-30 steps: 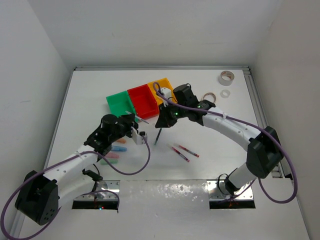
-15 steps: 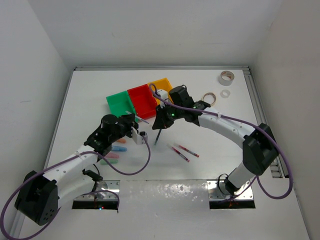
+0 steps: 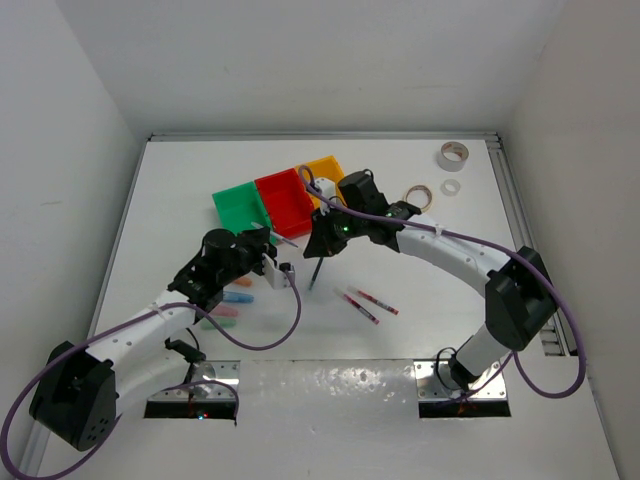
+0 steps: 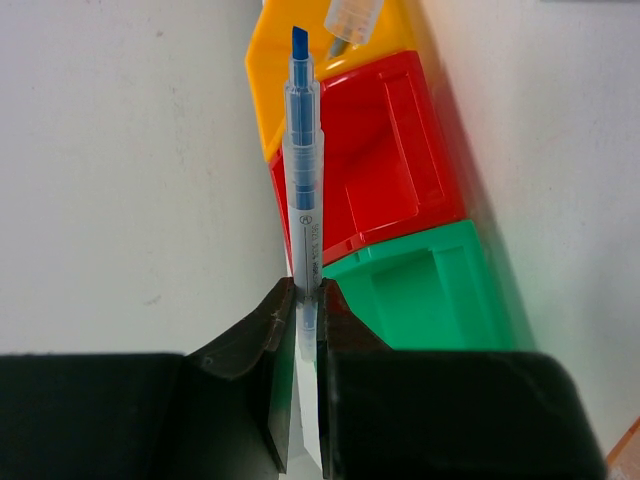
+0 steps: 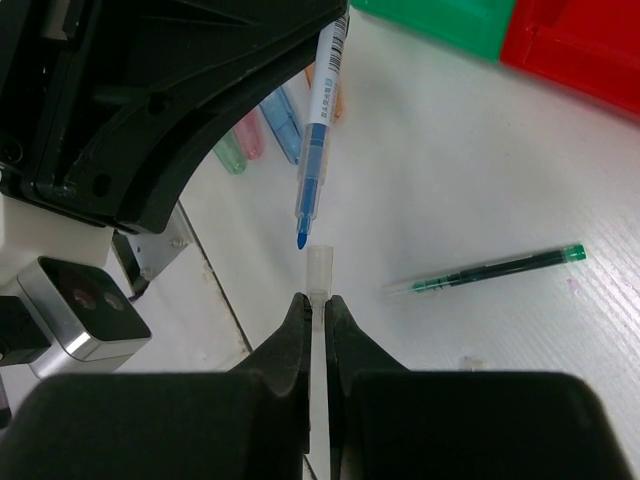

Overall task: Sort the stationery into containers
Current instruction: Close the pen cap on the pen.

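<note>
My left gripper (image 4: pixel 303 292) is shut on an uncapped blue marker (image 4: pixel 302 170) and holds it beside the joined green (image 4: pixel 440 290), red (image 4: pixel 385 160) and yellow-orange (image 4: pixel 275 60) bins. My right gripper (image 5: pixel 319 298) is shut on a clear cap (image 5: pixel 318 270), held just short of the marker's blue tip (image 5: pixel 301 240). In the top view the left gripper (image 3: pixel 264 234) and the right gripper (image 3: pixel 318 242) face each other in front of the bins (image 3: pixel 285 197), with the marker (image 3: pixel 282 238) between them.
A dark green pen (image 3: pixel 314 272) and two red pens (image 3: pixel 366 303) lie on the table near the middle. Pastel pieces (image 3: pixel 232 298) lie under the left arm. Tape rolls (image 3: pixel 453 154) sit at the back right.
My right gripper moved a little left with the cap, closer to the marker's tip, then stopped. The left arm has not moved.
</note>
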Robot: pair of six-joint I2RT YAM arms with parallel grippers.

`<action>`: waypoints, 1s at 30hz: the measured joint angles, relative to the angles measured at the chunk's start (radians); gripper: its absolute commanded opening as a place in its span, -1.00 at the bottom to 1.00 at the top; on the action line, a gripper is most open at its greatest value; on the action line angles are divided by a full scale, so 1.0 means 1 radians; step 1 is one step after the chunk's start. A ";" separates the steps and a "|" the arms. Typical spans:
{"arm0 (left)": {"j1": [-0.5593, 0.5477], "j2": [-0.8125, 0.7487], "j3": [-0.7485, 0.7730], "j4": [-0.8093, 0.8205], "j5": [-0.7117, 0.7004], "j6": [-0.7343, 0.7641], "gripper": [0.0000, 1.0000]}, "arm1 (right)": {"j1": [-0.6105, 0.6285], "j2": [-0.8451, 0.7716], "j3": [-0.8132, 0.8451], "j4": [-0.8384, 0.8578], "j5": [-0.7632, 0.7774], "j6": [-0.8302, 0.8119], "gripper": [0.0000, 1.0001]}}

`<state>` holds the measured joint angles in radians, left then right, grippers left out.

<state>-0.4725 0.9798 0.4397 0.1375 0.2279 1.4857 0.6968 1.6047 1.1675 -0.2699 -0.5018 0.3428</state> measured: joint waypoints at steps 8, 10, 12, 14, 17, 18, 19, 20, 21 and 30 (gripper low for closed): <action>0.000 -0.004 0.000 -0.007 0.000 -0.003 -1.00 | 0.003 0.000 0.010 0.005 0.000 0.002 -1.00; 0.000 -0.008 0.000 -0.007 0.000 -0.006 -1.00 | 0.003 -0.001 0.012 0.004 0.001 0.001 -1.00; 0.000 -0.011 0.000 -0.007 0.000 -0.009 -1.00 | 0.004 -0.002 0.013 0.002 0.003 0.000 -1.00; 0.000 -0.011 0.000 -0.007 0.000 -0.013 -1.00 | 0.005 -0.005 0.014 -0.003 0.004 -0.003 -1.00; 0.000 -0.011 0.000 -0.006 0.000 -0.018 -1.00 | 0.005 -0.012 0.015 -0.008 0.006 -0.004 -1.00; 0.000 -0.011 0.000 -0.006 0.000 -0.021 -1.00 | 0.005 -0.013 0.015 -0.010 0.007 -0.004 -1.00; 0.000 -0.011 0.000 -0.006 0.000 -0.021 -1.00 | 0.005 -0.013 0.015 -0.012 0.008 -0.005 -1.00; 0.000 -0.011 0.000 -0.006 0.000 -0.021 -1.00 | 0.006 -0.013 0.015 -0.014 0.008 -0.006 -1.00; 0.000 -0.011 0.000 -0.007 0.000 -0.022 -1.00 | 0.006 -0.013 0.015 -0.017 0.008 -0.006 -1.00; 0.000 -0.014 0.000 -0.007 0.000 -0.024 -1.00 | 0.006 -0.027 0.018 -0.028 0.012 -0.010 -1.00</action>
<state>-0.4725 0.9657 0.4397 0.1307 0.2283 1.4612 0.7033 1.5776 1.1854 -0.2977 -0.4896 0.3325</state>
